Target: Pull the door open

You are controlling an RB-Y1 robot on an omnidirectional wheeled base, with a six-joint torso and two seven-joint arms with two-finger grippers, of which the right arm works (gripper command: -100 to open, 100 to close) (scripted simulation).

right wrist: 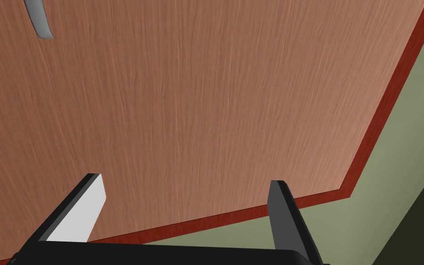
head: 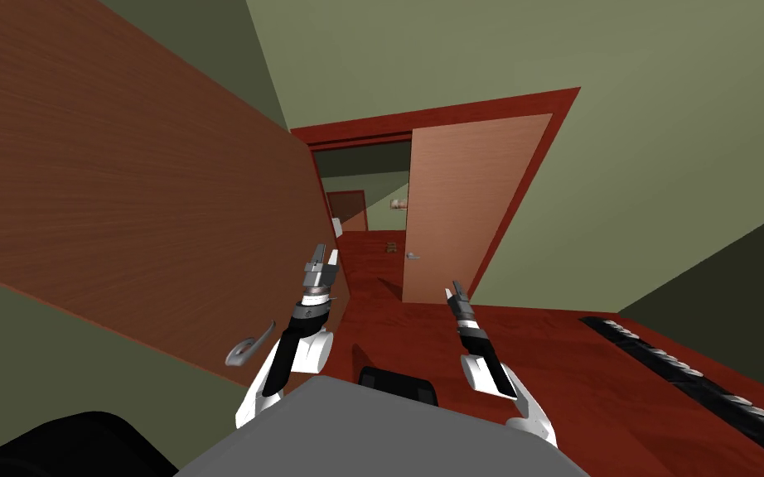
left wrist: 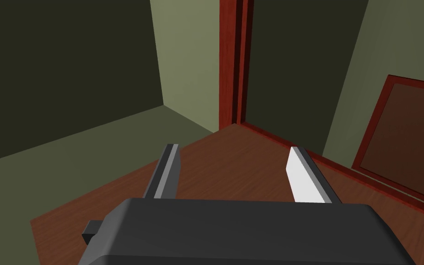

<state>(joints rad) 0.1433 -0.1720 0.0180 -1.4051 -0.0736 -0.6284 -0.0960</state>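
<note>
A large dark brown door [head: 123, 190] stands swung out along my left side, and its grey lever handle [head: 248, 346] sits beside my left forearm. Ahead, a lighter brown door [head: 463, 207] in a red frame [head: 567, 103] stands closed beside the open gap, with a small grey handle [head: 413, 256]. My left gripper [head: 327, 252] is open and empty past the near door's edge; in its wrist view the left gripper [left wrist: 234, 149] faces the red frame post [left wrist: 232, 60] and the near door's panel. My right gripper [head: 452, 288] is open, and the right gripper [right wrist: 186, 180] faces the lighter door panel [right wrist: 197, 101], well short of its handle [right wrist: 38, 20].
Through the gap ahead runs a red-brown floor [head: 368, 248] toward another framed door [head: 349, 209]. A black ridged strip [head: 687, 373] lies on the floor at my right. Green walls close in on both sides. A black area [head: 57, 443] sits at the lower left.
</note>
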